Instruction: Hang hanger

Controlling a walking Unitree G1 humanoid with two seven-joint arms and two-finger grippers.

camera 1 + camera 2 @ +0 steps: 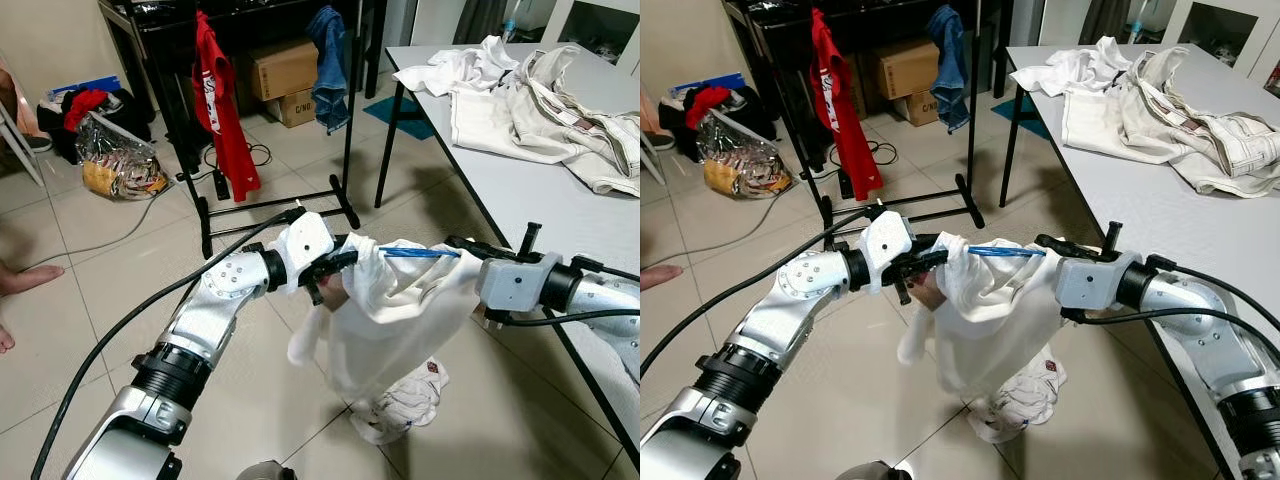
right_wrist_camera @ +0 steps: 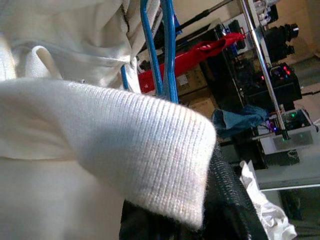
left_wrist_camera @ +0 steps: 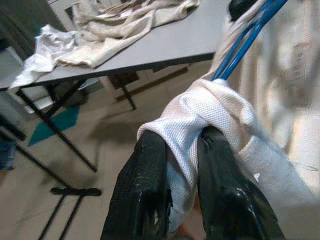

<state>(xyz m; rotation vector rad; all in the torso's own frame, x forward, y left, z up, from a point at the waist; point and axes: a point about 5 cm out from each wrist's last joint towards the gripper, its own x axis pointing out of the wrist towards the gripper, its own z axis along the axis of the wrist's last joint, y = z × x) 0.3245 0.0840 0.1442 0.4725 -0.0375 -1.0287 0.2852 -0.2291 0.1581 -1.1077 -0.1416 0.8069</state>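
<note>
Blue hanger (image 1: 420, 253) with a white garment (image 1: 385, 330) held in mid-air between my 2 grippers, off the left edge of the worktop (image 1: 520, 190).

Its long axis runs level, left to right, from the left gripper (image 1: 335, 268) to the right gripper (image 1: 462, 246). Left jaws are clenched on a bunched fold of garment at the hanger's end; right jaws I cannot tell, cloth covers them. I judge it light, the cloth soft and slippery, so I'd hold the stiff blue wire. The clothes rack (image 1: 275, 190) stands ahead.
</note>
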